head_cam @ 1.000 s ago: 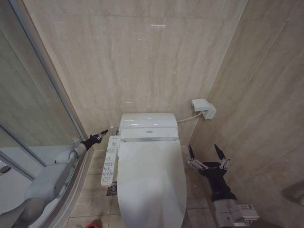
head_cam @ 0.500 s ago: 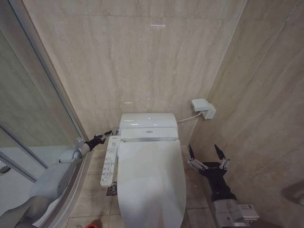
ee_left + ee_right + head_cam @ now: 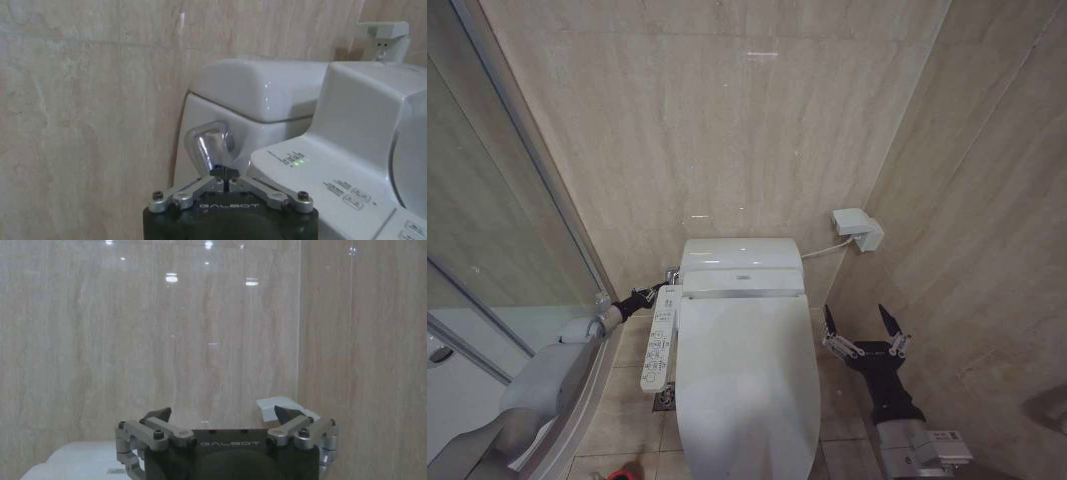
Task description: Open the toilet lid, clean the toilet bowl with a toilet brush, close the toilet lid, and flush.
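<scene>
The white toilet lid (image 3: 745,380) lies shut over the seat, so the toilet bowl is hidden beneath it. The toilet brush is out of view. My left gripper (image 3: 649,293) reaches in at the tank's left side. In the left wrist view, the left gripper (image 3: 225,173) is shut, its tips meeting against the lower end of the chrome flush lever (image 3: 210,145). My right gripper (image 3: 862,322) hangs open to the right of the toilet, nothing between its fingers (image 3: 157,416).
A side control panel (image 3: 659,340) with buttons and green lights runs along the toilet's left edge. The glass shower wall (image 3: 487,250) stands close on the left. A white box (image 3: 855,228) is fixed to the right wall. A red cup (image 3: 627,471) stands on the floor at the front.
My left gripper has moved a little sideways and down, close by the flush lever at the tank's side. The right arm has stayed still.
</scene>
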Robot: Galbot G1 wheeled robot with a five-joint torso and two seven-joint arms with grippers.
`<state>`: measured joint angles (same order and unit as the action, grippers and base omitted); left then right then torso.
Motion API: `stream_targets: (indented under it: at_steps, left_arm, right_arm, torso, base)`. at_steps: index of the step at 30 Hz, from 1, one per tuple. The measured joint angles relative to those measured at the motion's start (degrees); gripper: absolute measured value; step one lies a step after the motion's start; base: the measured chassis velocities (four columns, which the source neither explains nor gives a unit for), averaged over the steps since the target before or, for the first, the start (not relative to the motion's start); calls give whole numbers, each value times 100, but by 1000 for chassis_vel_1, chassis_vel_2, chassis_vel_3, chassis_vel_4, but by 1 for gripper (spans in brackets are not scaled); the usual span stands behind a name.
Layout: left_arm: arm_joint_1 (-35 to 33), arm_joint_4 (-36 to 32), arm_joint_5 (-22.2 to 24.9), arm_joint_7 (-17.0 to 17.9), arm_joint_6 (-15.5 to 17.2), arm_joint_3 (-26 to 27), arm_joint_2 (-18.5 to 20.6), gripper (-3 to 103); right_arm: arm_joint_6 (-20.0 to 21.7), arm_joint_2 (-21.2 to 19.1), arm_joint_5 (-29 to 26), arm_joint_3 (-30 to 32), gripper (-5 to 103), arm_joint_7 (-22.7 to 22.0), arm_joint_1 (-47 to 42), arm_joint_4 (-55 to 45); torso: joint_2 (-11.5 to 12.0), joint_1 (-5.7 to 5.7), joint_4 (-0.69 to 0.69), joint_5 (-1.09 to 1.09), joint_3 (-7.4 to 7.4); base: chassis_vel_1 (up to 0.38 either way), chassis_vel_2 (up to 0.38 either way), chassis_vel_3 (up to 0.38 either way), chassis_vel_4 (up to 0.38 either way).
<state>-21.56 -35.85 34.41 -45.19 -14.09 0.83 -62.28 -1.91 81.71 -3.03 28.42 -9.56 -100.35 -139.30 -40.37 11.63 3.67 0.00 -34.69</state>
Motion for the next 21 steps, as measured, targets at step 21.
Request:
stream_targets:
  at_steps: [21]
  left_arm:
    - [273, 801, 22, 40, -70, -12, -177, 0]
  right_arm:
    - [0, 0, 0, 0, 100, 0, 0, 0]
  torso:
    - [2, 1, 2, -2, 0]
  base:
    - [0, 0, 0, 0]
